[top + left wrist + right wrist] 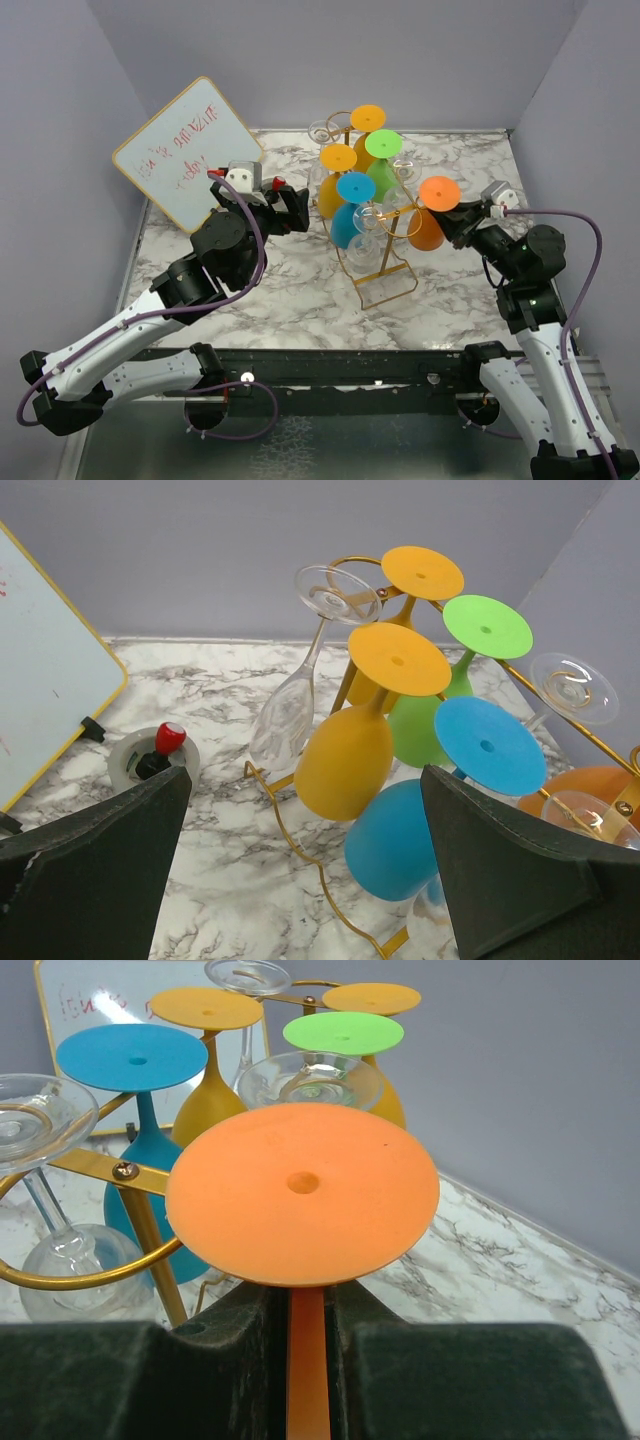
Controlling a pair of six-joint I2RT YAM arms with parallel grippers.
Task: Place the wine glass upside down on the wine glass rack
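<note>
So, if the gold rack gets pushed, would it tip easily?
Probably: the wine glass rack is tall thin wire, loaded high with coloured glasses, so likely top-heavy. It may also slide on the smooth marble table. The hanging clear glass looks fragile if shaken.

Gold wine glass rack, inverted coloured glasses hanging, whiteboard left, only left jaws spread apart

Bright, even overhead light, soft shadows, all views sharp, faint glare on clear glasses.
</note>
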